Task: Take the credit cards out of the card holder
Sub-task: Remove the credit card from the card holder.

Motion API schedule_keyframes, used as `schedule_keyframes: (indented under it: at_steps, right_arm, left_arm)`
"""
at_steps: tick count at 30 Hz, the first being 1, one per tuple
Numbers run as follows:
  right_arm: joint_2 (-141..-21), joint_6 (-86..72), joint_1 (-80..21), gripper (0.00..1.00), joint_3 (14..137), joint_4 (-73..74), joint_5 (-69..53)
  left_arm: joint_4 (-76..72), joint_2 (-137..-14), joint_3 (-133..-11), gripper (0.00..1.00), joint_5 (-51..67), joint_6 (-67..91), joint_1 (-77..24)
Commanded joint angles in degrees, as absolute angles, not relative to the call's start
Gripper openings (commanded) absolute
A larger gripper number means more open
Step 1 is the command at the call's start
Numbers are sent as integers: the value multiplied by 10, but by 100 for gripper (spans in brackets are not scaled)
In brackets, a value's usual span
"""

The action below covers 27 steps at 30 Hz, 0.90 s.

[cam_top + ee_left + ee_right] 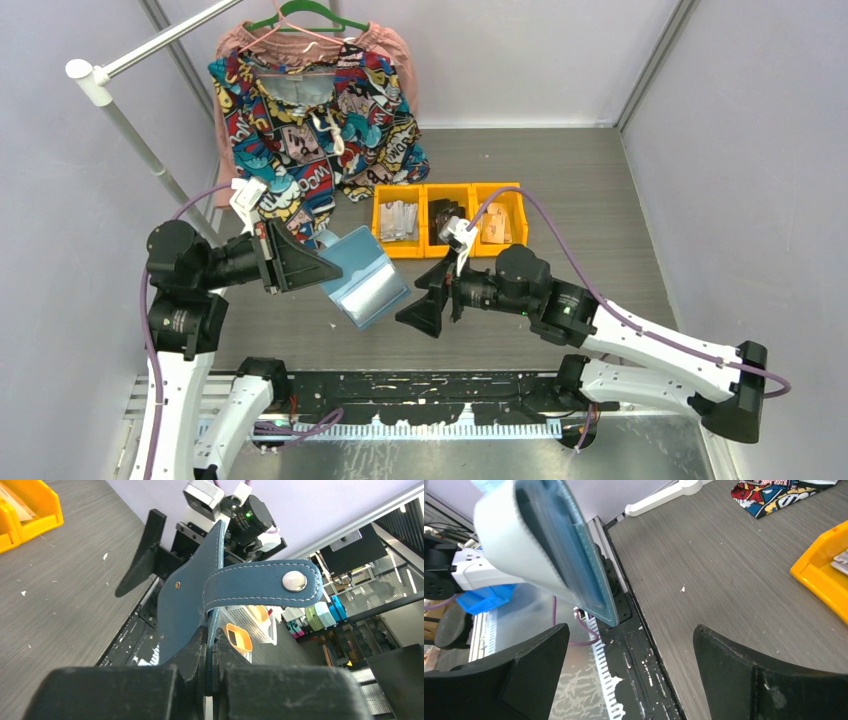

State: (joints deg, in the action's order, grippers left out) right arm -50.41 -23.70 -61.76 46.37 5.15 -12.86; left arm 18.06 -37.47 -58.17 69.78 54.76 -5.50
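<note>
The left gripper point(318, 268), jaws clamped shut on one edge of the card holder point(365, 287), held it opened above the near middle of the table point(600, 200), its length running right and nearer toward the right gripper point(430, 298), which hung just right of the free edge, not touching, jaws spread wide and empty; no credit cards could be made out in the sleeves

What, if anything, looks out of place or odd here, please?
Nothing looks spilled or damaged. The card holder hangs open in mid-air, pinched by one cover in the left hand, snap tab undone; the right hand is open nearby.
</note>
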Motion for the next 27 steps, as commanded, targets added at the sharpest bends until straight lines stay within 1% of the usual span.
schedule_keyframes:
  at_steps: [1, 4, 10, 12, 17, 20, 23, 27]
  right_arm:
    - [-533, -212, -618, 98, 491, -37, -141]
    - [-547, -215, -619, 97, 499, -64, -172]
    - [-573, -208, -616, 92, 525, -82, -164]
    - [-577, -213, -612, 91, 529, -98, -183]
    - [-602, -219, -606, 88, 562, -91, -206]
    - [-612, -234, -604, 88, 570, -109, -226]
    - [-623, -238, -604, 89, 589, -89, -263]
    - [-629, -269, -598, 91, 594, -91, -269]
  left_arm:
    - [130, -374, -605, 0, 724, 591, -54]
    - [130, -371, -603, 0, 729, 592, -54]
    - [129, -372, -602, 0, 733, 593, -54]
    - [128, -371, -600, 0, 736, 591, -54]
    - [129, -370, -599, 0, 741, 588, -54]
    - [129, -368, -596, 0, 742, 586, -54]
    - [129, -363, -589, 0, 745, 577, -54]
    - [130, -357, -586, 0, 746, 565, -54]
